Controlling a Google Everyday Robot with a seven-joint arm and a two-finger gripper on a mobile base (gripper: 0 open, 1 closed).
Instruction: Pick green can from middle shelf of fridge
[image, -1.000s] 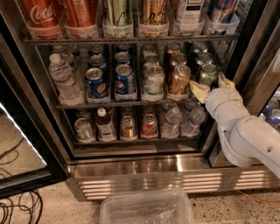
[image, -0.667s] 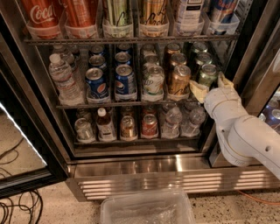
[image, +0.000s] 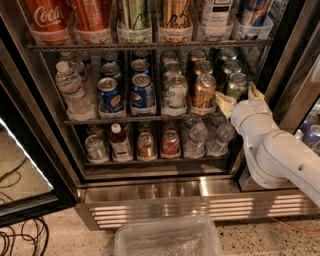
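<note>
The gripper (image: 240, 98) sits low against the green can (image: 236, 84) at the shelf's (image: 85, 120) right front, fingers spread to either side, apparently ready to clamp it.

Green can (image: 236, 84) fronting the rightmost row on middle shelf (image: 125, 119) of fridge (image: 150, 197), claw (image: 240, 98) just before it, water bottle (image: 72, 92) far left, bin (image: 167, 239) on floor below.

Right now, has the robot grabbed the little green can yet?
Not yet. Done: the cream-coloured gripper is inside the big dark-framed fridge, right at the small olive-green metal can. In hand: lining up the grab. Left: lifting it off the dark wire middle shelf.
</note>
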